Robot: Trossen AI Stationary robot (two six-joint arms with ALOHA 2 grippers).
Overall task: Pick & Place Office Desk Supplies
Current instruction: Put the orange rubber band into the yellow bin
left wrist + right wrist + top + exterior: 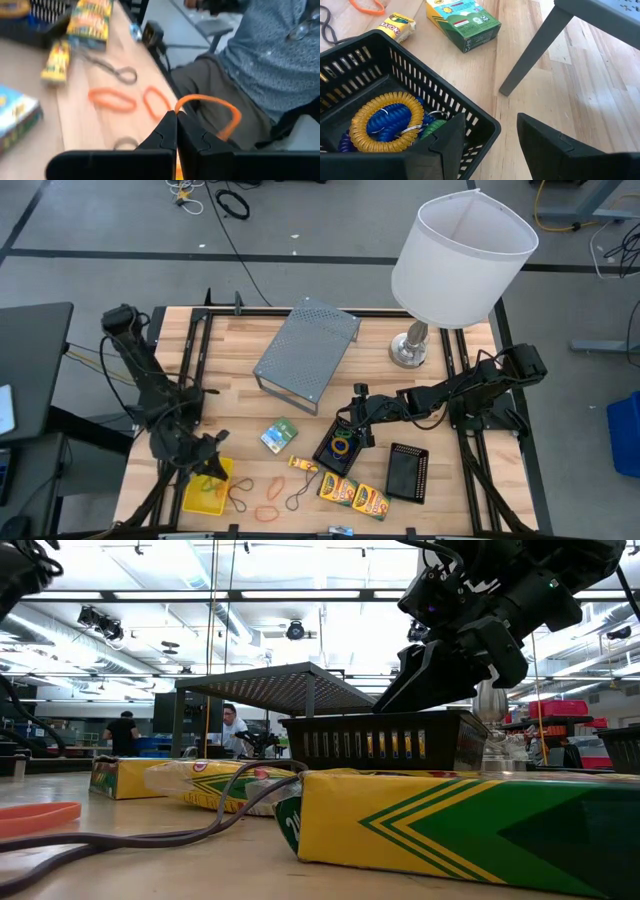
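- Crayon box [450, 825] fills the low view's foreground; behind it a black mesh tray [385, 740] with the right gripper [440, 675] at its far rim
- High view: left gripper [205, 465] over the yellow basket [200, 498]; loose bands [268, 513] beside it; lamp [455, 255] and grey shelf [305, 350] well apart
- Left wrist view: fingers [167, 135] pinched shut on an orange rubber band [215, 107]; judged step: drop into basket, so next lower and release
- Right wrist view: jaws spread, straddling the tray wall [470, 117], coiled bands [385, 120] inside; green-white packet [465, 22] beyond; shelf leg [535, 47] close beside could obstruct
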